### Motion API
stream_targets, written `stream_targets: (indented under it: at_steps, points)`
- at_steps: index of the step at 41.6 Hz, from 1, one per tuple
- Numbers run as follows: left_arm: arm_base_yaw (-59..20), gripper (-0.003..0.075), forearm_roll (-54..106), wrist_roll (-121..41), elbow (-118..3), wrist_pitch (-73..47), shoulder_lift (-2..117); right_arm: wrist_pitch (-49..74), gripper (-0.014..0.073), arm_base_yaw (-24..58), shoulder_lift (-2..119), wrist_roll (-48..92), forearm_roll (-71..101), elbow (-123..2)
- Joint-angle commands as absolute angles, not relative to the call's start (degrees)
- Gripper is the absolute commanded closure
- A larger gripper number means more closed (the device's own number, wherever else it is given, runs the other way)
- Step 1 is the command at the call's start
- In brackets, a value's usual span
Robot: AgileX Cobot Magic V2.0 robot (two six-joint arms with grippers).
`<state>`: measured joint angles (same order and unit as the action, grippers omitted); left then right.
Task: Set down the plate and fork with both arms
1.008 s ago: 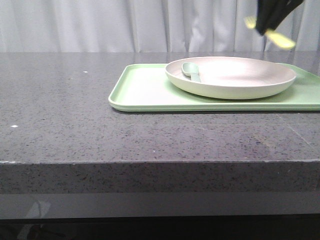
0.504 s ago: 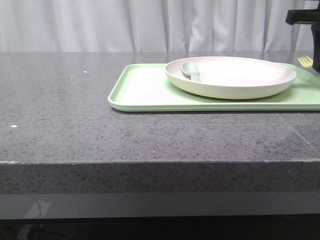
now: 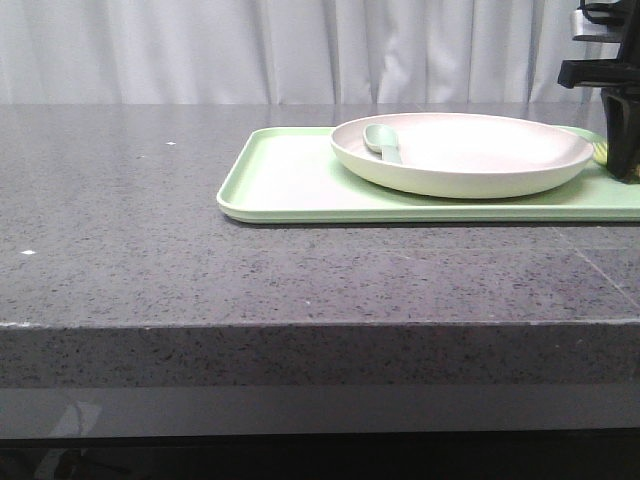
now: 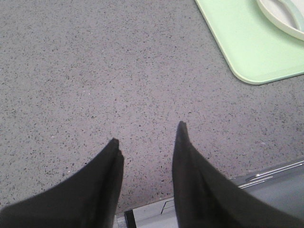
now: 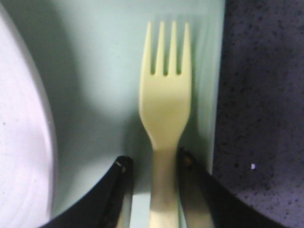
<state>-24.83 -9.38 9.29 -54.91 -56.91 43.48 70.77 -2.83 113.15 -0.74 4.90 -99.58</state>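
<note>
One spoon (image 3: 382, 143) in plate (image 3: 462, 153) on tray (image 3: 290, 180), right jaws around fork (image 5: 165, 109), left jaws parted.

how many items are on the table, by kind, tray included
tray: 1
plate: 1
spoon: 1
fork: 1
total: 4
</note>
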Motion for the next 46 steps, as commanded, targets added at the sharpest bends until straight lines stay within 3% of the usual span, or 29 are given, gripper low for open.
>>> stream_targets:
  at_steps: [1, 19, 34, 46]
  points:
    - [-25.37, 0.0471, -9.94, 9.96, -56.33, -53.38, 43.30, 70.58, 0.0269, -3.10, 109.66, 0.00, 5.05, -100.98]
    - [-25.37, 0.0471, -9.94, 9.96, -56.33, -53.28, 43.30, 72.88, 0.0269, -1.44, 94.55, 1.12, 5.05, -99.48]
    - [-25.37, 0.0471, -9.94, 9.96, -56.33, -53.28, 43.30, 65.37, 0.0269, 6.70, 68.53, 3.24, 5.05, -80.26]
    - [-25.37, 0.0471, -9.94, 9.96, -56.33, -53.28, 43.30, 59.75, 0.0269, 7.09, 47.33, 3.30, 5.05, -65.12]
